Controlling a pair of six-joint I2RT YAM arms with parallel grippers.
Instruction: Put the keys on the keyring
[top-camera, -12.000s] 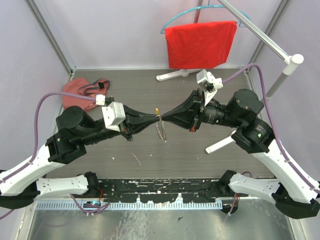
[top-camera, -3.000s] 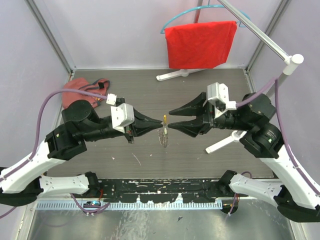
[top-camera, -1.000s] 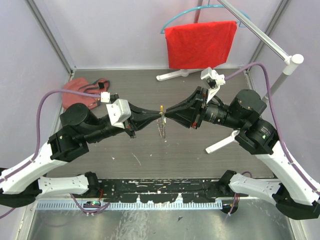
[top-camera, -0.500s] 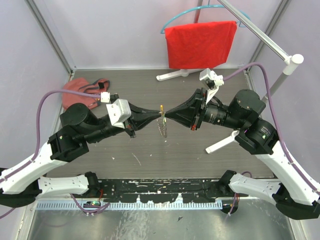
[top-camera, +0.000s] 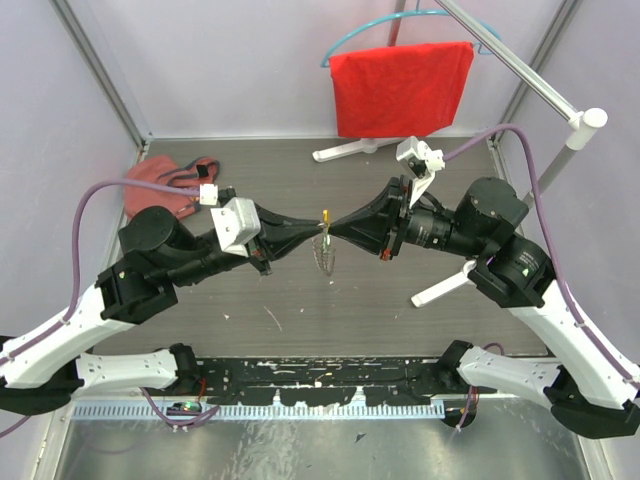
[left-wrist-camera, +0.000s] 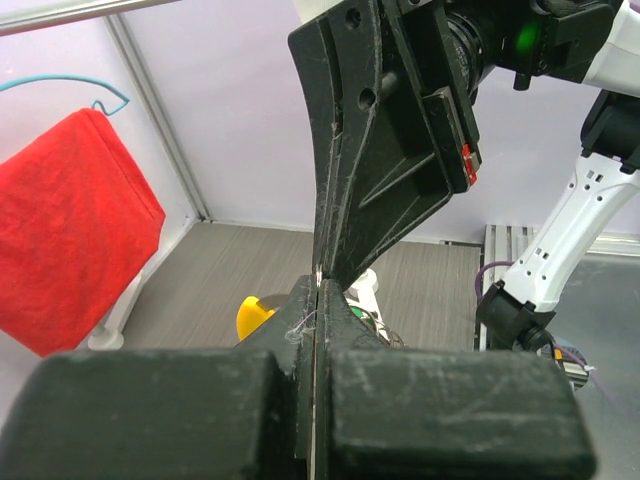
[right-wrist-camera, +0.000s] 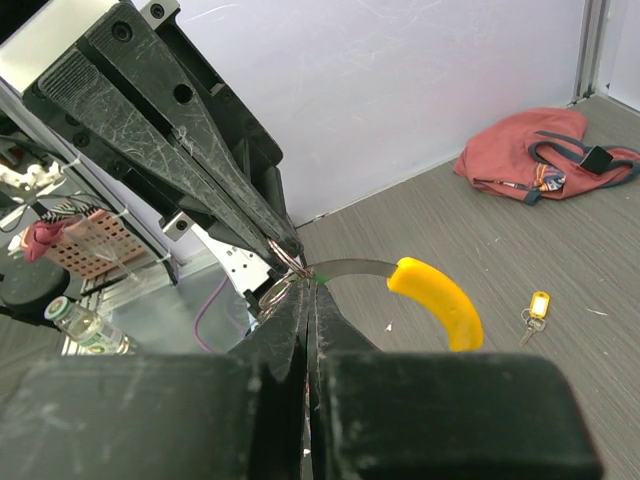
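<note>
Left hand (top-camera: 313, 232) and right hand (top-camera: 334, 231), both mine, meet tip to tip above the middle of the bench (top-camera: 300, 310). Each is closed tight on the keyring (top-camera: 325, 257). Its loop hangs below the 2 tips, and its yellow segment (right-wrist-camera: 440, 300) curves away beside my right fingers. 1 small yellow-headed key (right-wrist-camera: 535, 305) lies on the bench toward the far left corner, short of the red pouch (right-wrist-camera: 540, 155).
</note>
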